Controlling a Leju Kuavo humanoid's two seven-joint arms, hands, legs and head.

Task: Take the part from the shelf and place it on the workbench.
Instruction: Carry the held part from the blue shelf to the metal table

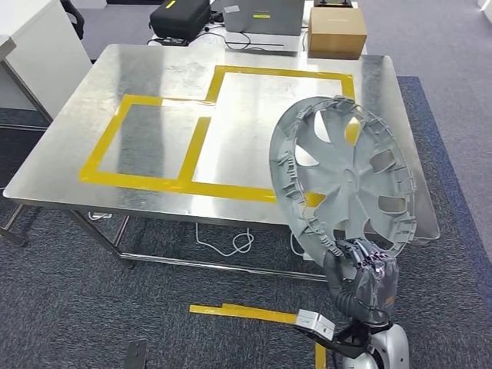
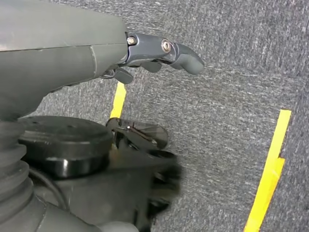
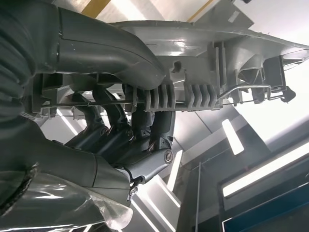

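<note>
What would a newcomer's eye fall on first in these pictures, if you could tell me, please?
First, the big grey wheel cover, held up on edge by its lower rim in the right hand, over the near right corner of the steel workbench. Next, the yellow tape rectangles marked on the benchtop. At the far edge sits a cardboard box.

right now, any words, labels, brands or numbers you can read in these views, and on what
None can be read.
Cardboard box: no legible print.
Black case: yellow mark, too small to read.
Wheel cover held by the right hand: no lettering readable.
</note>
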